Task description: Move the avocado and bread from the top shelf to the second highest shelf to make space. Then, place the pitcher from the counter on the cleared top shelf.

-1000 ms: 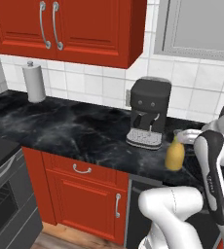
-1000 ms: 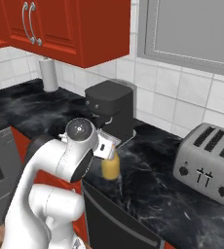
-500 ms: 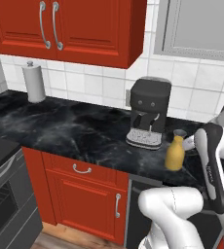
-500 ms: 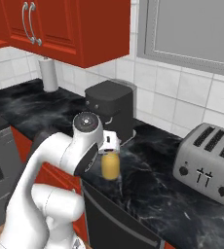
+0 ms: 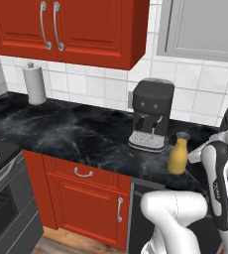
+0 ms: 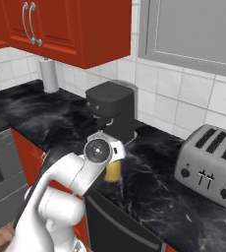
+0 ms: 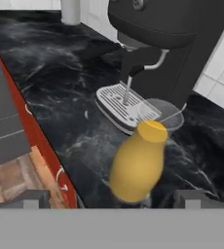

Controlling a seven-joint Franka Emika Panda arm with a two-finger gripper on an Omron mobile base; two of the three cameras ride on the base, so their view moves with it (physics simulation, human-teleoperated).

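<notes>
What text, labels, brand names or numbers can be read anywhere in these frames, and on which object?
No readable words or numbers anywhere.
Toaster: small white marks near its knobs, too small to read.
Robot arm: a faint dark marking along the link, too blurred to read.
Coffee machine, pitcher, paper towel roll and cabinets: no lettering visible.

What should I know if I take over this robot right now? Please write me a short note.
Pincer: open, with the fingertips just beside the upper body of the pitcher, not closed on it.
Pitcher: upright on the counter, next to the coffee machine.
Done: pincer is beside the pitcher.
Left: bring the fingers around it, close, lift, carry the pitcher to the top shelf.
Avocado and bread: these pictures cannot settle whether they are moved; check first.
</notes>
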